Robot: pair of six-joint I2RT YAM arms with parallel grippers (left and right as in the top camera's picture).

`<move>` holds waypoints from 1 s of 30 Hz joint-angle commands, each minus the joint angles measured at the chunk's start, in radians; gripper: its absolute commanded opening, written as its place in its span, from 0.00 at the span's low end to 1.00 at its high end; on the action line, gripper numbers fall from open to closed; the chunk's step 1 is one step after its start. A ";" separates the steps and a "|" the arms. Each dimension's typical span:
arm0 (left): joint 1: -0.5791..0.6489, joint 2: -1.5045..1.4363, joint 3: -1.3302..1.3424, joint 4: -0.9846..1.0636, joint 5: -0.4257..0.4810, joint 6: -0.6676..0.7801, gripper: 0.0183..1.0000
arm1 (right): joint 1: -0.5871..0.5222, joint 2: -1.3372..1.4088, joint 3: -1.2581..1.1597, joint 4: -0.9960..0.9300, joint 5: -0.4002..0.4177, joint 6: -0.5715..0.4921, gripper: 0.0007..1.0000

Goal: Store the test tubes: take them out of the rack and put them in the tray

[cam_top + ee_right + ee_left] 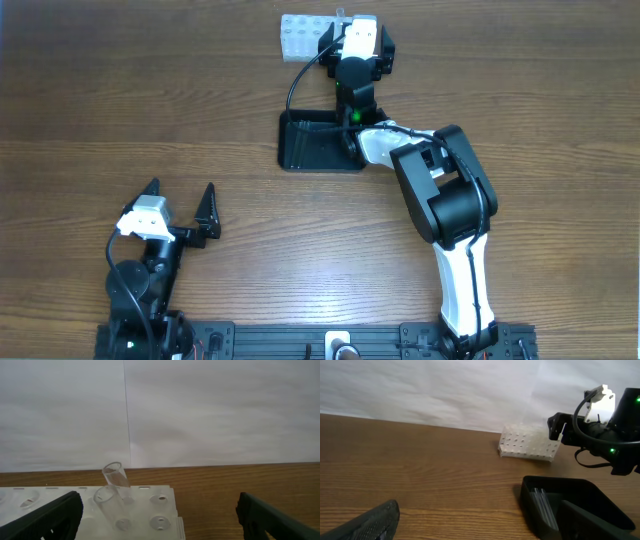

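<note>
The rack (300, 38) is seen as white, the tray (308, 152) as black, the test tubes (116, 480) as clear; brown wood grain is shown by the tabletop (120, 90).

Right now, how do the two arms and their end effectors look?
Both arms are black with white parts. The right arm has white covers, a looping black cable and a green light. The left end effector has black pointed fingers.

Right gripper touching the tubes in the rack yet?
Apart. Right wrist view: right gripper open, clear gap between each finger and the two test tubes.

Two clear tubes (116, 480) tilted in white rack (300, 38), black tray (308, 152) near
</note>
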 commanded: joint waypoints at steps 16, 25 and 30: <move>0.005 -0.006 -0.004 -0.002 0.009 -0.006 1.00 | 0.009 0.026 0.075 -0.019 -0.056 0.023 0.98; 0.005 -0.006 -0.004 -0.002 0.010 -0.006 1.00 | 0.016 0.081 0.175 -0.090 -0.055 -0.029 0.95; 0.005 -0.006 -0.004 -0.002 0.009 -0.006 1.00 | 0.021 0.081 0.175 -0.114 -0.056 -0.028 0.90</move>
